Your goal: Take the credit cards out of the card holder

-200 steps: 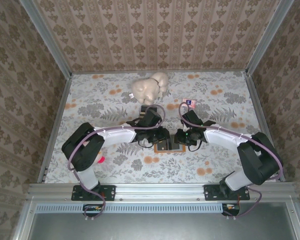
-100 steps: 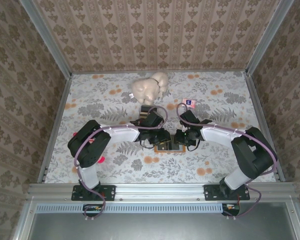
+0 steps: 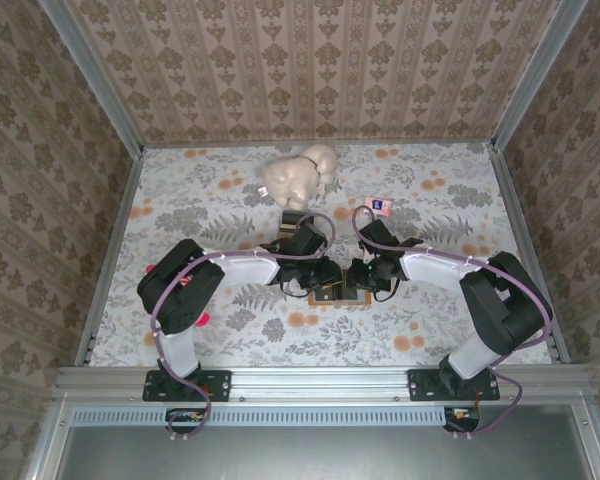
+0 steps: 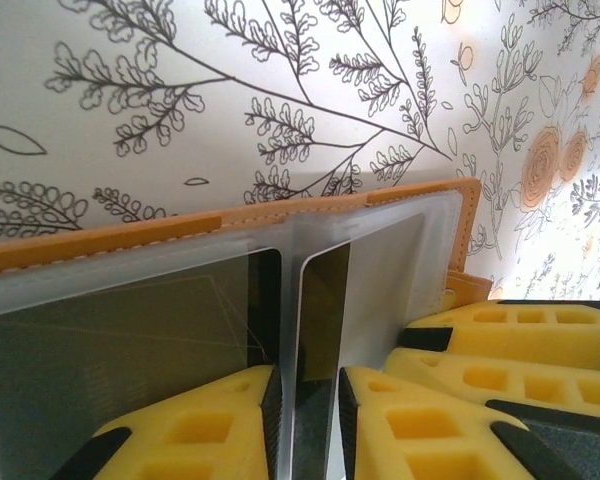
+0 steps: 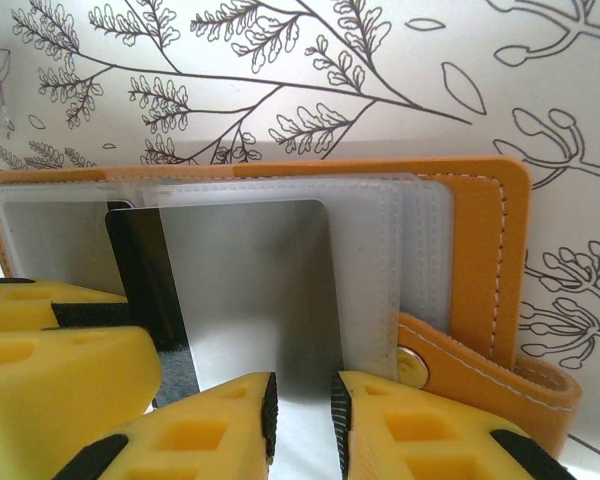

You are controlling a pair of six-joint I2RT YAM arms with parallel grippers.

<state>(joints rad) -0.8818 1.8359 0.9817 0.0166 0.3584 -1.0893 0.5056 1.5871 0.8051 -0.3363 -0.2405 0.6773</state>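
Note:
The tan-orange card holder lies open on the floral table between both grippers. In the left wrist view its orange edge frames clear pockets. A dark credit card in a clear leaf stands on edge between the pads of my left gripper, which is closing on it. My left gripper comes in from the left, my right gripper from the right. The right gripper has its jaws a little apart, tips down on a flat grey leaf. A black card shows beside that leaf, and the holder's snap strap lies at the right.
A cream plush toy sits at the back centre. A small pink packet lies behind the right gripper. A small dark object rests behind the left wrist. Patterned walls close in the table on three sides.
Both arms' elbows have drawn inward. The grippers have stayed at the card holder, and the left jaws have narrowed slightly.

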